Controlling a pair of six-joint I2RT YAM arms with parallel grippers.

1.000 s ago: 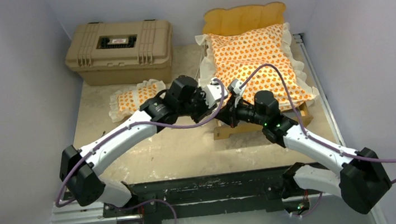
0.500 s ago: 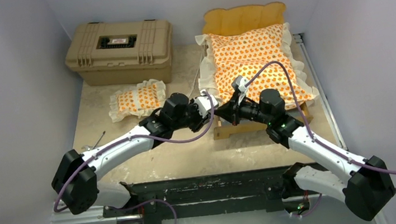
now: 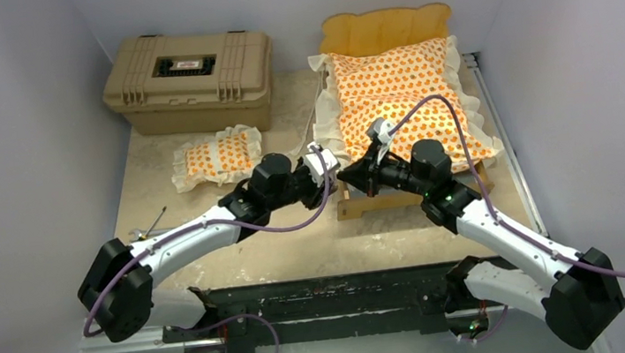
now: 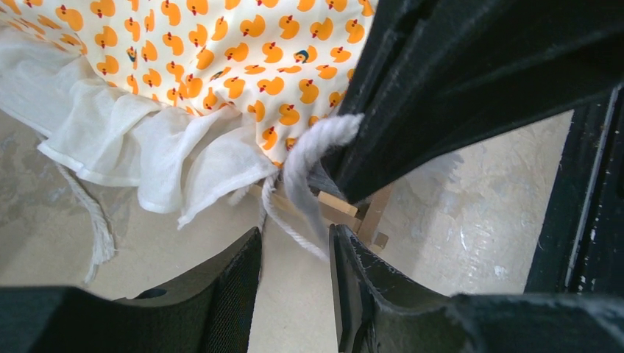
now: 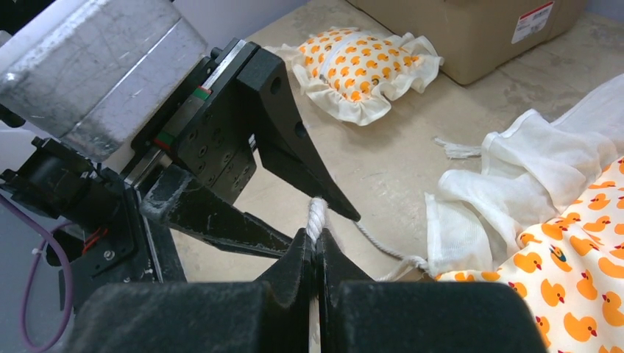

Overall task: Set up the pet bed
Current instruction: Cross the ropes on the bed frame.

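Observation:
The pet bed's light-wood frame (image 3: 385,24) stands at the back right, and the duck-print, white-ruffled mattress cushion (image 3: 402,95) lies on it. The matching pillow (image 3: 218,156) lies on the table to its left. At the cushion's near-left corner, my right gripper (image 5: 316,239) is shut on a white cord (image 5: 316,209) that runs from the ruffle (image 5: 500,191). My left gripper (image 4: 294,243) faces it with its jaws apart. The cord (image 4: 309,147) hangs loosely past the left gripper's fingertips. The two grippers (image 3: 328,182) (image 3: 345,174) meet tip to tip.
A tan hard case (image 3: 186,75) stands at the back left, behind the pillow. A second loose cord (image 4: 99,228) trails on the table beside the ruffle. A black rail (image 3: 331,294) runs along the near edge. Walls close in on three sides.
My left gripper has opened, let go of the cord and moved down slightly. The right gripper has kept its grip on the cord and risen slightly.

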